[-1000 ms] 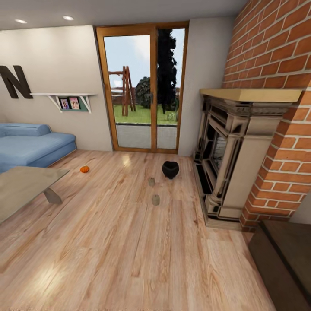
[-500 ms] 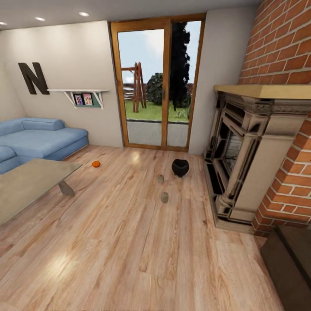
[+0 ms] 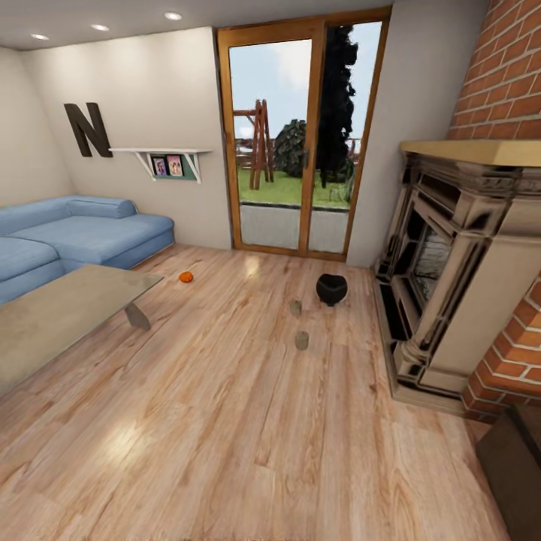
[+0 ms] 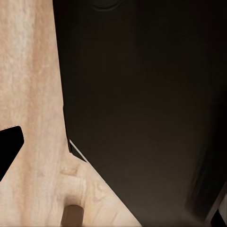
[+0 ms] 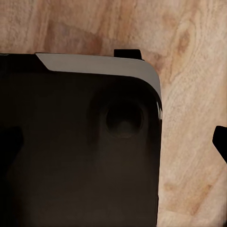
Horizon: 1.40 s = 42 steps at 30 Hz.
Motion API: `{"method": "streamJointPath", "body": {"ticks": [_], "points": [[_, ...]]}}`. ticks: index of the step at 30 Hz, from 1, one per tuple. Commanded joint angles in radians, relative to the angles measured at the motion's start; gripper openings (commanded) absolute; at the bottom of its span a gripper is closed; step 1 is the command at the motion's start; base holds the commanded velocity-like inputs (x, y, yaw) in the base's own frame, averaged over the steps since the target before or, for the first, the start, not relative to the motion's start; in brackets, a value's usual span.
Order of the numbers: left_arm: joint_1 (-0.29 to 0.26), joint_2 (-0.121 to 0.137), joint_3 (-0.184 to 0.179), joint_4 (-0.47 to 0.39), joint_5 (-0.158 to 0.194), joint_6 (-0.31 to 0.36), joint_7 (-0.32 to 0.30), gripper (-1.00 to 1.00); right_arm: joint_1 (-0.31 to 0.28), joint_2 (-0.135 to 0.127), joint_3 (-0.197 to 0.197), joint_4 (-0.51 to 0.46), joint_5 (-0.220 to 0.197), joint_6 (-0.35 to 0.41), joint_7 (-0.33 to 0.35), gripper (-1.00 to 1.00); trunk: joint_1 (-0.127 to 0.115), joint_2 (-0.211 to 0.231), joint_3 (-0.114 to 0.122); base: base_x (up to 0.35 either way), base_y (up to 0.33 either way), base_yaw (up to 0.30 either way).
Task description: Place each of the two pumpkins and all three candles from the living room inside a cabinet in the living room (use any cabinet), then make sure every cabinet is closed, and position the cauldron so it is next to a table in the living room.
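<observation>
Pumpkin [image 3: 185, 277], 1 of the 2 called for, is seen lying on the wooden floor [image 3: 225, 421] near the far corner of the grey-beige coffee table [image 3: 60, 315] and just in front of the blue sofa [image 3: 83, 233]. 2 candles [image 3: 296, 307] are stood upright on the floor, one behind the other, the nearer candle [image 3: 302, 340] well apart from the pumpkin. The black cauldron [image 3: 331, 288] is set on the floor just beyond them, between the candles and the glazed patio door [image 3: 300, 143], close to the fireplace [image 3: 451, 278]. A dark brown corner at the lower right of the head view may be part of the cabinet [image 3: 518, 466], though this cannot be confirmed.

In the wrist views, wooden floor and dark robot bodywork are shown. Whether the jaws of either arm are apart or together cannot be told, and nothing is seen to be held.

The step in hand is judged to be the approach: the room is being surveyed and nothing has yet been stowed. The next move is judged to call for the base to be driven towards the candles or the pumpkin, the trunk lowered, and 1 arm brought down over a floor-level object for a grasp.
</observation>
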<state>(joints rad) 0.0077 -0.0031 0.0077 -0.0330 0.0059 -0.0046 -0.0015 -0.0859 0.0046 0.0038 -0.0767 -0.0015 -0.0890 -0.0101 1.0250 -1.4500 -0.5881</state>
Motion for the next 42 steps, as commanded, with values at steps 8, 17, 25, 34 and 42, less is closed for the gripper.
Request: {"method": "streamJointPath", "body": {"ticks": [8,17,25,34,42], "points": [[0.0,0.0,0.0,-0.001,0.0,0.0,0.0,1.0,0.0,0.0,0.0,0.0,0.0,0.0,0.0,1.0,0.0,0.0,-0.012,0.0,0.0,0.176],[0.0,0.0,0.0,-0.001,0.0,0.0,0.0,1.0,0.0,-0.001,0.0,0.0,0.0,0.0,0.0,1.0,0.0,0.0,-0.025,0.0,0.0,0.174],[0.0,0.0,0.0,-0.001,0.0,0.0,0.0,1.0,0.0,-0.001,0.0,0.0,-0.001,0.0,0.0,1.0,0.0,0.0,-0.036,0.0,0.0,0.173],[0.0,0.0,0.0,0.0,0.0,0.0,0.0,1.0,0.0,-0.003,-0.001,0.0,-0.001,-0.001,0.001,1.0,0.0,0.0,-0.049,0.0,0.0,0.165],[0.0,0.0,0.0,0.0,0.0,0.0,0.0,1.0,0.0,-0.007,0.0,-0.001,0.002,-0.004,0.004,1.0,0.0,0.0,-0.05,0.0,0.0,0.027]]}}
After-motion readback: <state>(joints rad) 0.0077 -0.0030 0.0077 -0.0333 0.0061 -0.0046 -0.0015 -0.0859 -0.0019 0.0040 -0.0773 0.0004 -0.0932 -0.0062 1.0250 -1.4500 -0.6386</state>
